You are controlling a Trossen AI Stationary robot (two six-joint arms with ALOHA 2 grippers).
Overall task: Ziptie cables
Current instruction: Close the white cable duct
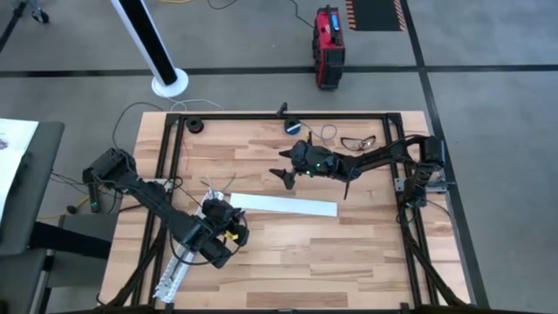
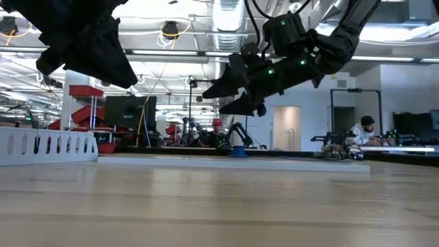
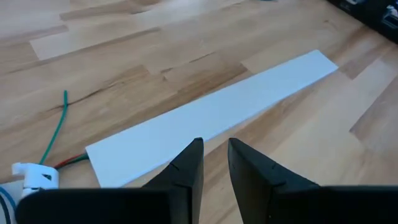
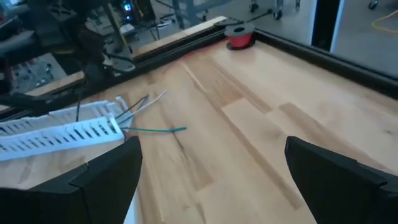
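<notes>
Left gripper (image 3: 214, 163), jaws narrow and empty, is hovering over the flat white strip (image 3: 211, 118). Right gripper (image 4: 211, 177) is hanging wide, empty. Risk: the left gripper is facing the strip, while the cables (image 4: 144, 106) are lying loose and unbundled beside the slotted duct (image 4: 62, 134).

Two grippers (image 1: 220, 228) (image 1: 283, 174), one flat white strip (image 1: 283, 206), one slotted white duct (image 4: 62, 132), several loose cables (image 4: 144, 106)

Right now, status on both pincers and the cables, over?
Left pincer narrowly open, empty, over flat white strip. Right pincer wide open, raised mid-table. Cables loose beside slotted strip, untied. No obstruction seen.
</notes>
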